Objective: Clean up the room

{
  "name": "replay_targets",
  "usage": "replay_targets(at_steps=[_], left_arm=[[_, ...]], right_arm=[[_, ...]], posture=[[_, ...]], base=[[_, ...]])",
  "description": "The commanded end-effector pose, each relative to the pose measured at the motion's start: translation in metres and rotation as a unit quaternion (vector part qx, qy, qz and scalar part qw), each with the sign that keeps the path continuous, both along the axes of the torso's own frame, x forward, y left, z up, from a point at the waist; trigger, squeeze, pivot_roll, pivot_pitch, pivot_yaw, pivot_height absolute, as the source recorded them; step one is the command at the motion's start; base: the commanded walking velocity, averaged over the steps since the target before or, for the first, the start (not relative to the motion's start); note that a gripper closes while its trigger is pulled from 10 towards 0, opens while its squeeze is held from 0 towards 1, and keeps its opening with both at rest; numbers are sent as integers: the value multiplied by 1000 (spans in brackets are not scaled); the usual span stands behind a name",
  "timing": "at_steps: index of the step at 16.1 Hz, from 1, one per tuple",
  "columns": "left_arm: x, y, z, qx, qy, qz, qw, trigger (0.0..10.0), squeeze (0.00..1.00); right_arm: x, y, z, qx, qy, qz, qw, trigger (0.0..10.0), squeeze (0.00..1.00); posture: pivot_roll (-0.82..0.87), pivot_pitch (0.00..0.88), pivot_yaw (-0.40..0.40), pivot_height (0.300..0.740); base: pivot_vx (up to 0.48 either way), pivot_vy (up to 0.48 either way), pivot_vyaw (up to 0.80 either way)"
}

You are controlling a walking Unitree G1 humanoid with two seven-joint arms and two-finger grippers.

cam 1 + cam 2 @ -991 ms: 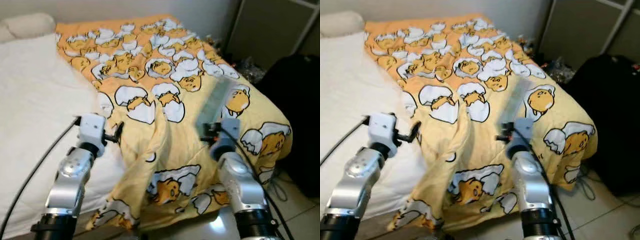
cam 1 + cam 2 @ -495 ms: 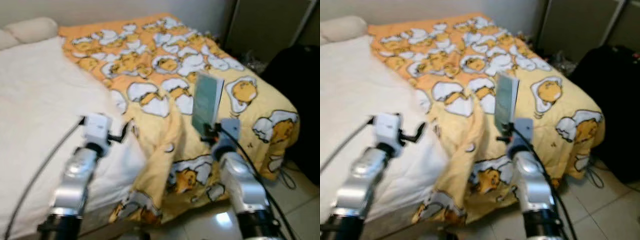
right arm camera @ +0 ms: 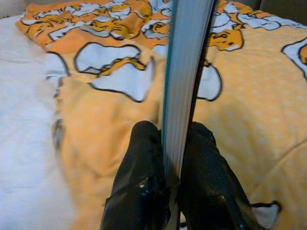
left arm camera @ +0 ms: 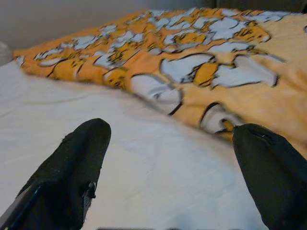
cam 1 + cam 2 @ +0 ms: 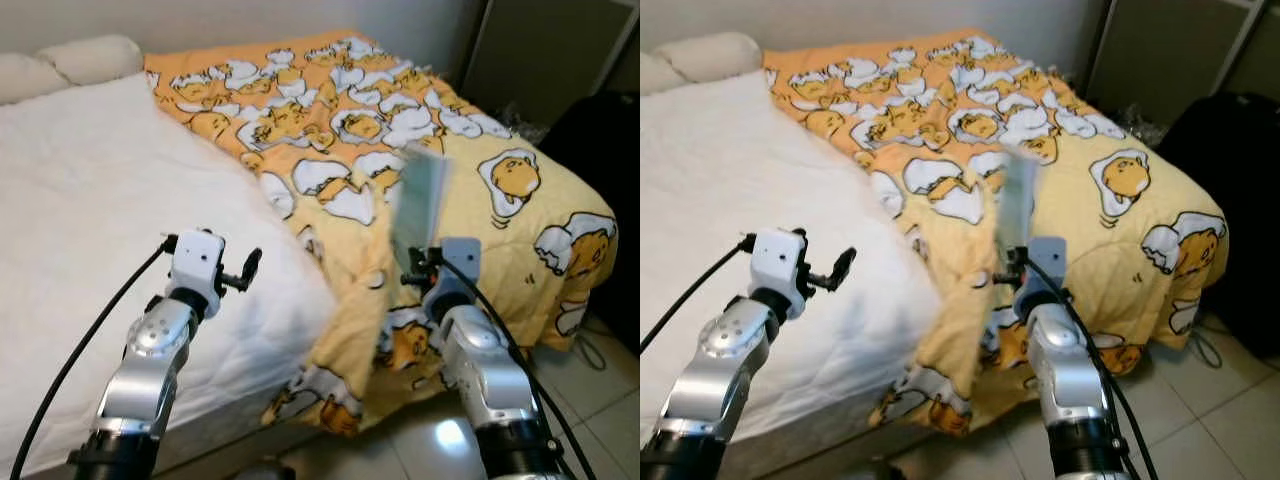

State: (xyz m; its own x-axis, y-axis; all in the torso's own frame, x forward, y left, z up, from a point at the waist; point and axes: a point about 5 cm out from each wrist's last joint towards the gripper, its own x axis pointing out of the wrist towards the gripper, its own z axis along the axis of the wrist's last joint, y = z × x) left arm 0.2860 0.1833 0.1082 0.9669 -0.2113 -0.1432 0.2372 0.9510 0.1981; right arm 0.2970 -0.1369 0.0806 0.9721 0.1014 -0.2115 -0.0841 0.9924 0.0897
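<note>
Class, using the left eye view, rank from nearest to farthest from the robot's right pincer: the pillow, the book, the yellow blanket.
1. Book: gripped upright in the right pincer.
2. Yellow blanket: spread just beyond and beneath the pincer, on the bed's right half.
3. Pillow: far off, at the bed's far left corner.

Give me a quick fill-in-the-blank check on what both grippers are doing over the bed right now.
1. The right gripper is shut on a thin ____, held upright on edge.
2. The left gripper is ____, with nothing between its fingers.
3. The left gripper hangs over the ____ sheet of the bed.
4. The quilt, printed with egg cartoons, is mostly ____ in colour.

Missing words: book; open; white; yellow
</note>
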Motion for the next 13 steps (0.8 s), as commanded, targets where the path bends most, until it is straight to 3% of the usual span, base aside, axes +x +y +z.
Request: replay_targets(at_steps=[1,6,8,13], left_arm=[[1,1,6,4,-8,0,1000,10000,267],[0,2,5,5,-7,2,1000,10000,267],[0,2,5,5,-5,1,1000,10000,271],[0,1,5,7,-4,0,1000,10000,271]], right_arm=[[3,4,10,0,-28,7,1000,10000,0],[6,8,12,-10,-36,22,999,10000,0],[6,8,12,-13,-36,25,999,10000,0],[6,5,11,-5,-33,10,999,10000,0]], posture=[[144,0,30,740],[147,0,24,740],[144,0,27,740],[142,0,29,740]], base=[[0,307,0],[0,310,0],[0,311,800],[0,311,0]])
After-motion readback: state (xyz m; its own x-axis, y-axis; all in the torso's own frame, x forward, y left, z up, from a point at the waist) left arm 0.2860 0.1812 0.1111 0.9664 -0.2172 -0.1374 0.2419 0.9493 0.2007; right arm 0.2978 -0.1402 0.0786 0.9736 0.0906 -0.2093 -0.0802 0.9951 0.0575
